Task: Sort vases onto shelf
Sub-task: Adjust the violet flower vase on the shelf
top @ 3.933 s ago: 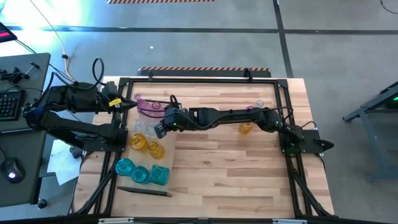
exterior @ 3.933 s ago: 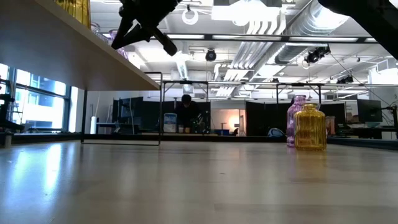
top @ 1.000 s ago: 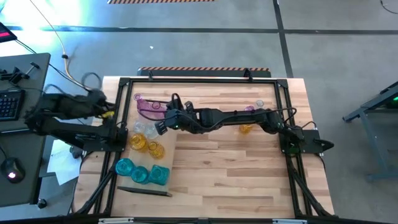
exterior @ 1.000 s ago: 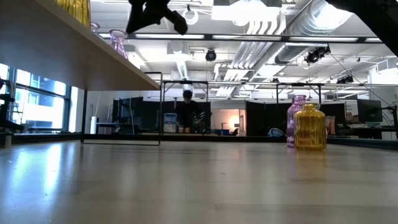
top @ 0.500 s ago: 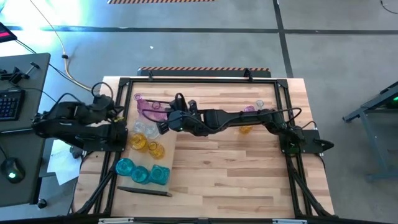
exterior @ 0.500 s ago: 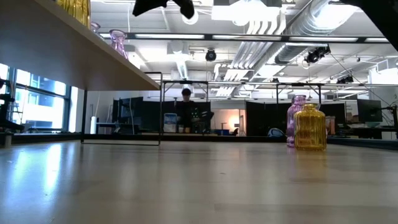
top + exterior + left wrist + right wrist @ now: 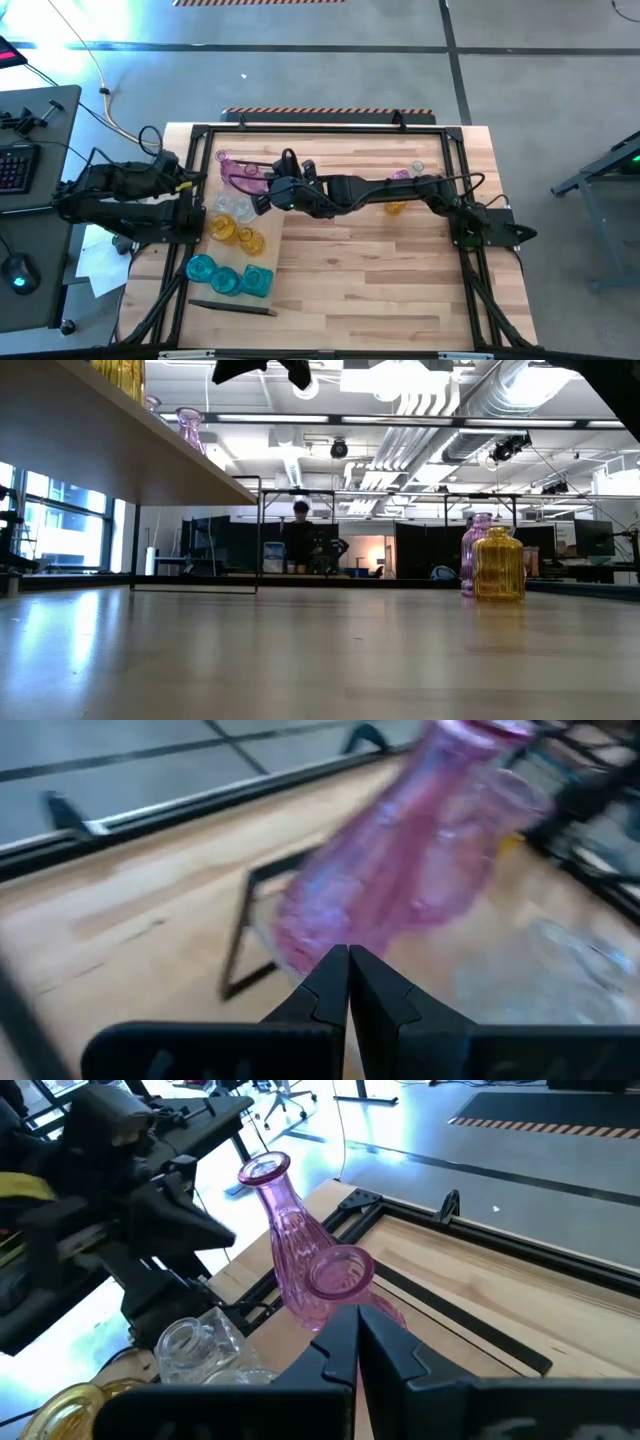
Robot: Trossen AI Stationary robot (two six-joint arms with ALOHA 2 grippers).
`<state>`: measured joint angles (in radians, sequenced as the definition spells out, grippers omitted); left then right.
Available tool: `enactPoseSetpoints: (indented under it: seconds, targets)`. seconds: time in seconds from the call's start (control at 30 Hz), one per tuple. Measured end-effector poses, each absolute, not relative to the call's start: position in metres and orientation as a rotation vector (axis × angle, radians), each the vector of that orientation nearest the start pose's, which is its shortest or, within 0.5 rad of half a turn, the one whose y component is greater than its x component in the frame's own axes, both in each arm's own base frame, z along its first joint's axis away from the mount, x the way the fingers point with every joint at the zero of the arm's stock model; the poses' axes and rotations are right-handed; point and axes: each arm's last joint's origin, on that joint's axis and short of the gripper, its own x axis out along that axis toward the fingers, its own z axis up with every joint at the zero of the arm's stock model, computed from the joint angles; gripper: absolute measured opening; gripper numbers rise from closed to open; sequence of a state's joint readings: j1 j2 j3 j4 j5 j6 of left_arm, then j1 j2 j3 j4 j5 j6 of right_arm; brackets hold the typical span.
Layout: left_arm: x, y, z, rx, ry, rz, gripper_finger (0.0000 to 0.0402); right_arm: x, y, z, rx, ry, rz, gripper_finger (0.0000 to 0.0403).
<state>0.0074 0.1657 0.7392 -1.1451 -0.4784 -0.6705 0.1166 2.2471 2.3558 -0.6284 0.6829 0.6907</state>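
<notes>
The shelf (image 7: 272, 255) stands raised over the table's left part; the low view shows its underside (image 7: 120, 450). On it stand two pink vases (image 7: 285, 1230) (image 7: 340, 1275), clear ones (image 7: 190, 1345), yellow ones (image 7: 225, 230) and teal ones (image 7: 225, 280). A yellow vase (image 7: 498, 565), a pink one (image 7: 478, 550) and a clear one (image 7: 418, 167) stand on the tabletop at the right. My right gripper (image 7: 356, 1335) hovers shut above the shelf, near the pink vases. My left gripper (image 7: 348, 982) is shut, drawn back at the shelf's left edge, pointing at a pink vase (image 7: 400, 870).
Black frame rails (image 7: 320, 128) run around the table. A dark bar (image 7: 232, 307) lies at the shelf's near end. Bare tabletop (image 7: 360, 270) spreads through the middle and near side. A desk with a keyboard (image 7: 15, 165) stands left of the table. A person (image 7: 300, 540) shows far behind.
My left gripper has sunk and rolled while its arm folded back at the table's left edge. My right gripper has risen a little above the shelf, still shut. The vases have kept their places.
</notes>
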Motion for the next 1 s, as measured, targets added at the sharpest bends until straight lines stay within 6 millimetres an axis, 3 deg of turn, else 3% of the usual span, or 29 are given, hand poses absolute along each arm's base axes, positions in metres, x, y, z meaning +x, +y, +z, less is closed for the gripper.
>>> enactPoseSetpoints:
  seconds: [0.57, 1.0]
  targets:
    - [0.042, 0.020, 0.274, -0.508, 0.378, 0.963, 0.0005, 0.498, 0.052, 0.351, 0.436, 0.280, -0.659, 0.0000]
    - [0.066, 0.021, 0.279, -0.463, 0.370, 0.967, 0.0005, 0.498, 0.053, 0.351, 0.412, 0.290, -0.653, 0.0000]
